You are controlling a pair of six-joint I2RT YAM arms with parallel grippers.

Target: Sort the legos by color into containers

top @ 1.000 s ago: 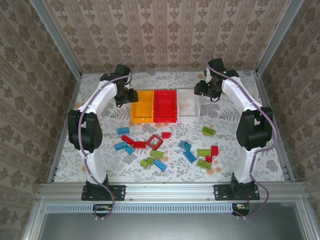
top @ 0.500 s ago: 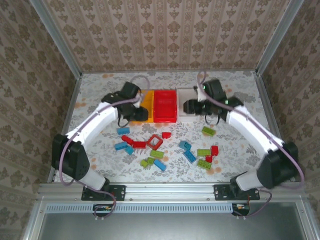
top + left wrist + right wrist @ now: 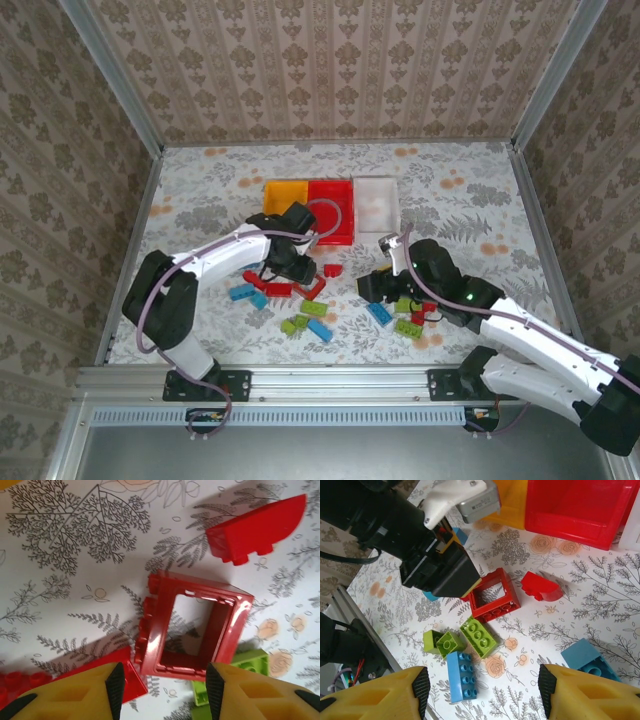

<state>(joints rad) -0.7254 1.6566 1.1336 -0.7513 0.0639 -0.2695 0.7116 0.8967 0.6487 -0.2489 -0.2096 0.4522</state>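
**Top external.** My landmark is the red frame (image 3: 316, 289), lying on the flowered table (image 3: 200, 190).
- The left gripper (image 3: 297, 268) hangs over the frame's far-left corner and hides that part from me.
- The right gripper (image 3: 382, 286) is to the frame's right, apart from it, above scattered bricks.
- Behind the frame stand three bins in a row: yellow-orange bin (image 3: 281, 189), red bin (image 3: 331, 186), white bin (image 3: 377, 183).
- A curved red brick (image 3: 332, 270) lies just behind the frame, to its right.

**Left wrist.** This view gives me what the overhead one hides: the frame (image 3: 154, 630) with all four walls, hollow side up.
- The fingers (image 3: 116, 687) are spread and grip nothing. The frame's near wall lies just beyond the gap, and I cannot tell whether they touch it.
- A flat red brick (image 3: 100, 672) lies at the frame's near-left corner.
- A lime brick (image 3: 250, 662) lies at its near-right corner.

**Right wrist.** The fingers (image 3: 420, 687) are spread wide with nothing between them.
- The left gripper's black body overlaps the frame's (image 3: 495, 611) left corner.
- Three lime bricks (image 3: 479, 636) and a blue brick (image 3: 462, 676) lie on the near side of the frame.
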